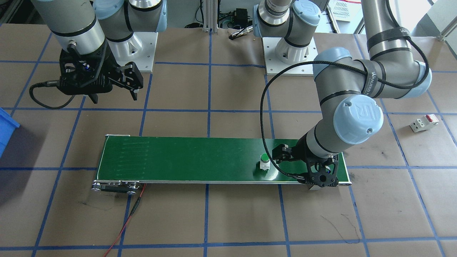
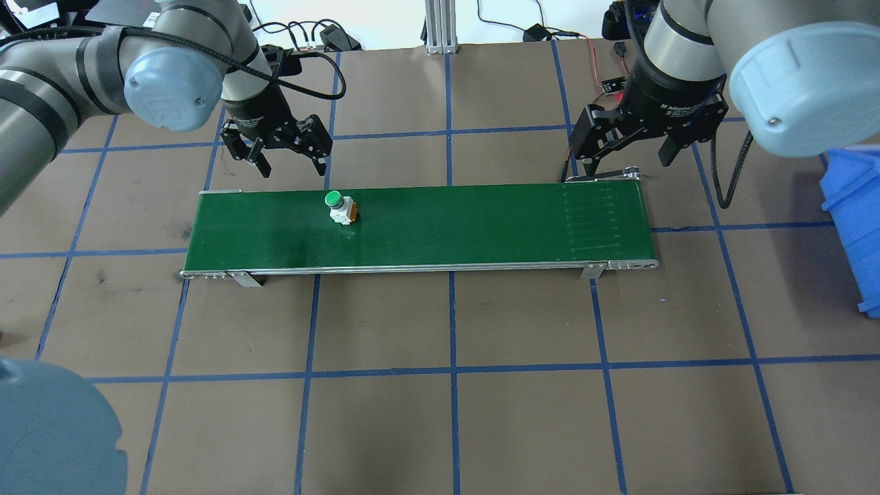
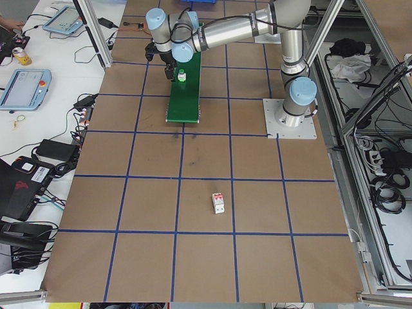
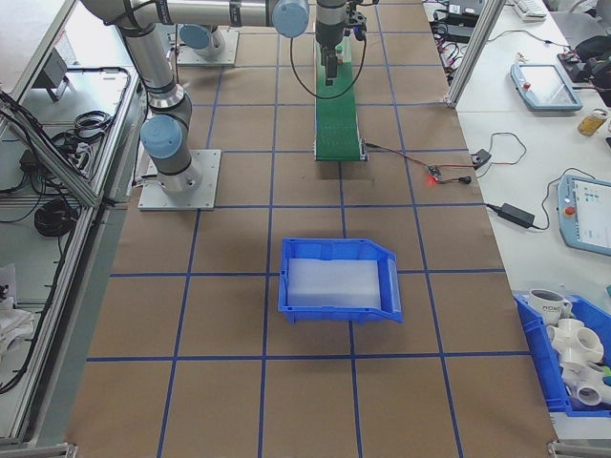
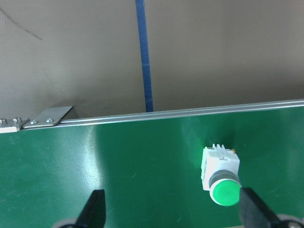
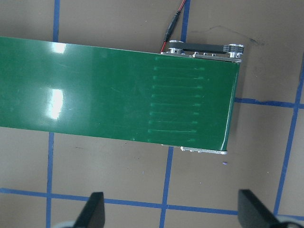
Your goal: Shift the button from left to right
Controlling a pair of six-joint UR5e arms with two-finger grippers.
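At the left end of the belt my left tool (image 2: 286, 152) hangs with its fingers (image 5: 93, 209) spread wide and nothing between them. On its wrist feed both fingertips show at the bottom edge, and the button (image 5: 221, 174) sits just inside the finger at about 4 o'clock, apart from both tips. I read the button (image 2: 339, 206) on the overhead feed as standing on the green belt (image 2: 426, 227), near its far edge, at roughly 5 o'clock from the left tool, green cap up and tilted a little, on a white body with a small orange part on one side. From the front camera the left tool (image 1: 285, 154) is well above the belt, higher than the button (image 1: 264, 161), without touching it as far as I can see.

Over at the belt's other end my right tool (image 2: 622, 155) hovers, its fingers (image 6: 94, 209) also spread and holding nothing; its wrist feed looks down on the belt end (image 6: 194, 99) and the roller bracket (image 6: 204, 50) with a red and black wire (image 6: 175, 26).

Farther out on the brown surface (image 2: 440, 412), gridded with blue tape, I see a white breaker (image 1: 423, 122) with a red part lying well off the belt, past its left end, and a blue bin (image 2: 856, 220) at 3 o'clock on the overhead feed.
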